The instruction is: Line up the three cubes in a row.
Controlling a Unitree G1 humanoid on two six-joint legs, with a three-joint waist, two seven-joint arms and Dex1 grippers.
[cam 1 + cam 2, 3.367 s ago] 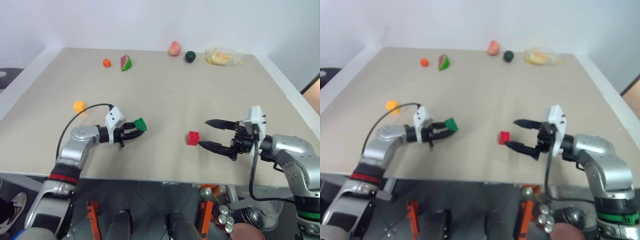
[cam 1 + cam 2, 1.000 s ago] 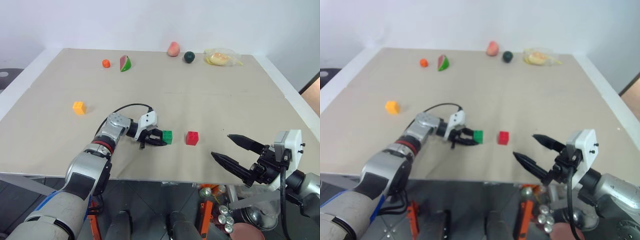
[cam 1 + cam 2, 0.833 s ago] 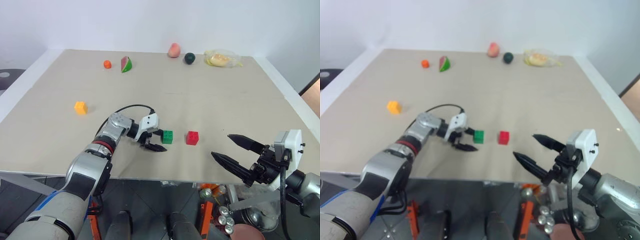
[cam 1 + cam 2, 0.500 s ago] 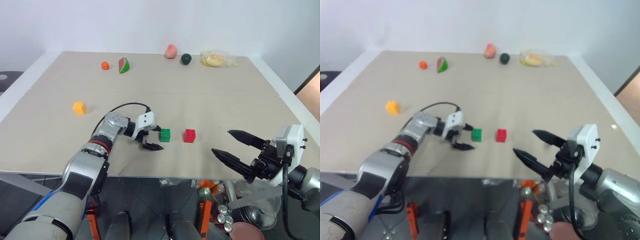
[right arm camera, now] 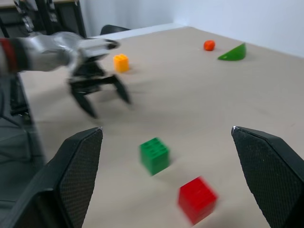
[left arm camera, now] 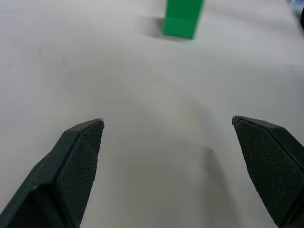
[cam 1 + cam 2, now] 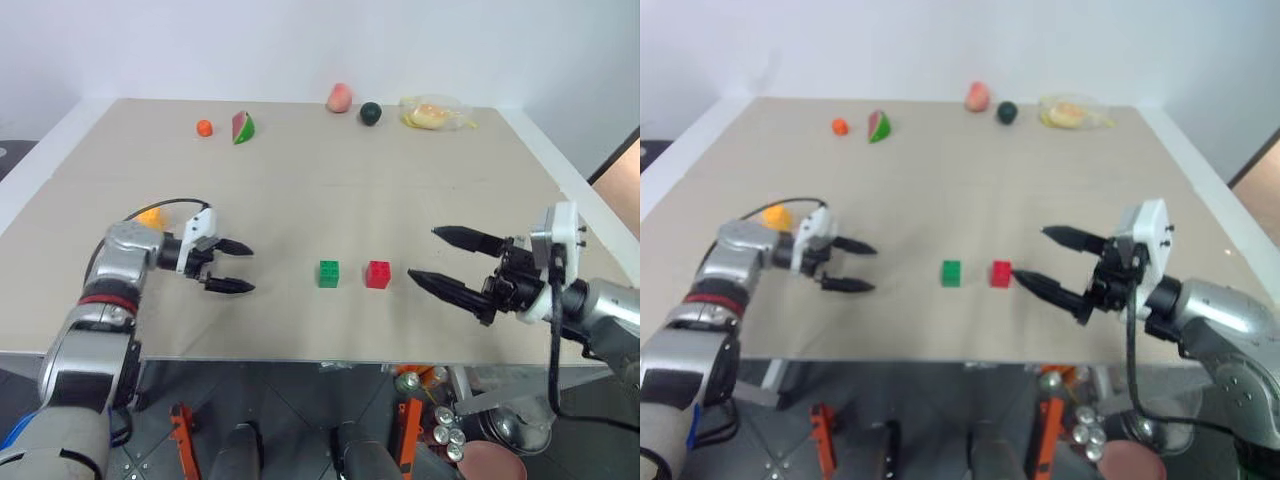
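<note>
Left eye view: two cubes are sitting side by side near the table's front edge while both pincers are hanging released above it.
Green cube (image 7: 328, 273) and red cube (image 7: 378, 274) are lying just beside each other, apart, midway along the front edge; the yellow-orange cube (image 5: 121, 62) is waiting well off toward the table's left edge, partly hidden behind the left arm. These small studded plastic blocks are looking light, rigid and fairly slick, so pinching two flat opposite side faces, below the studs, seems safest. Left gripper (image 7: 228, 266) is pointing across toward the green cube with jaws spread wide and nothing between them. Right gripper (image 7: 445, 262) is reaching in from the right, level, jaws likewise gaping, holding nothing, near the red cube.
</note>
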